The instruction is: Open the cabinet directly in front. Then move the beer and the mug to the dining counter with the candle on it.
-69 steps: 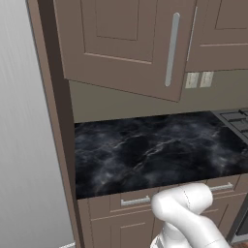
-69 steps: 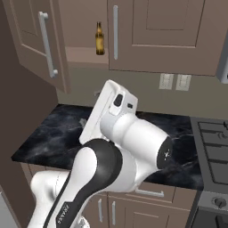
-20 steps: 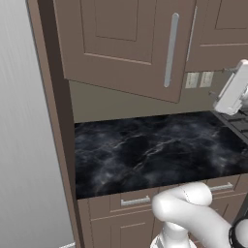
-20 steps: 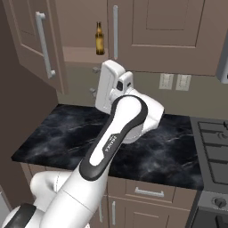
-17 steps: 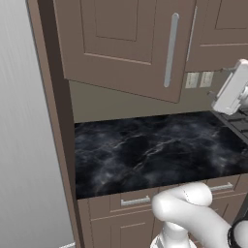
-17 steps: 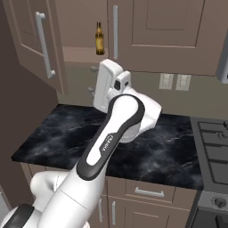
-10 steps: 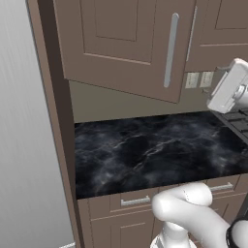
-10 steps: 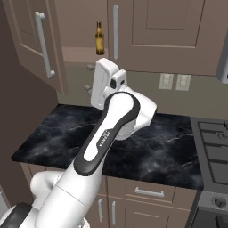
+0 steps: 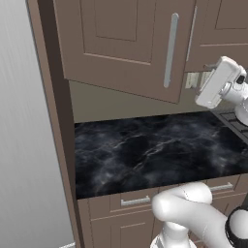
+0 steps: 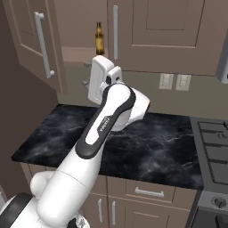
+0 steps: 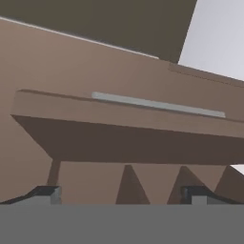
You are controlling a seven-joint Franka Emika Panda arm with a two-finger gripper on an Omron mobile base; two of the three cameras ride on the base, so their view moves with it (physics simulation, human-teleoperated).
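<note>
The brown wall cabinet [image 10: 151,31] has its left door [image 9: 121,43] swung open, silver bar handle [image 9: 169,48] facing out. On the open shelf stands the amber beer [image 10: 99,38]. My gripper [image 10: 86,73] hangs below that shelf, under the beer, and its fingers point left toward the open door. It is open with nothing between the fingertips [image 11: 45,193]. The hand view looks at the door and its handle [image 11: 157,105]. From the left, the gripper [image 9: 201,77] is at the right, level with the door's lower edge. The mug, dining counter and candle are out of view.
A black marble worktop [image 9: 155,150] over brown drawers lies under the cabinet. A stove [image 10: 213,147] adjoins it on the right. Wall outlets [image 10: 173,81] sit on the backsplash. A tall brown side panel [image 9: 55,121] and a grey wall bound the left.
The hand has swung left, from the right edge of the left base view toward the open door, ending under the beer's shelf. The jaws stayed open.
</note>
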